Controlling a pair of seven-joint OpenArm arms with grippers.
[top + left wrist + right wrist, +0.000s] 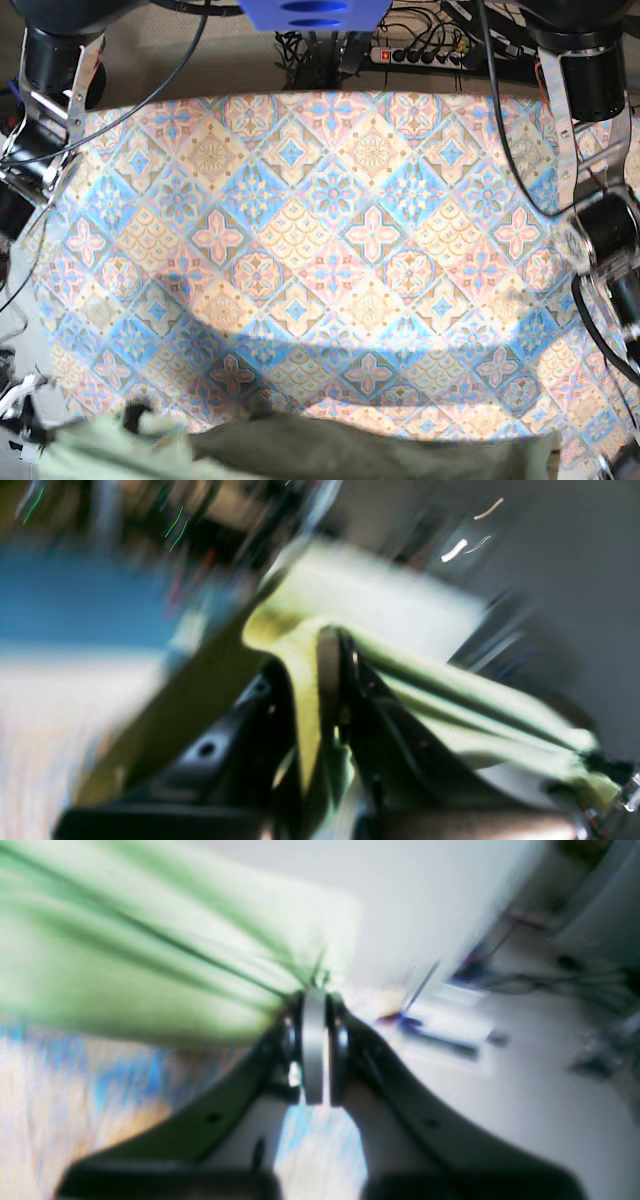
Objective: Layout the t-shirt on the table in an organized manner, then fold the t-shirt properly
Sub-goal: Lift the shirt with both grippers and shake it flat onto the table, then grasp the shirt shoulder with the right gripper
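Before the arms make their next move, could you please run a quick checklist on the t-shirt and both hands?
1. Left hand shut on the t-shirt: ok, fabric is pinched between its fingers.
2. Right hand shut on the t-shirt: ok, cloth fans out from its tips.
3. T-shirt stretched between the hands: ok, taut folds run from each grip.
4. T-shirt laid flat on the table: not ok, it hangs at the near edge.
5. Landing area on the table free: ok.
6. Which part of the garment each hand grips: cannot tell, wrist views are blurred.

base: overhead, looking down on table (330,230) | wrists: close behind each tool, sharing t-shirt (300,450)
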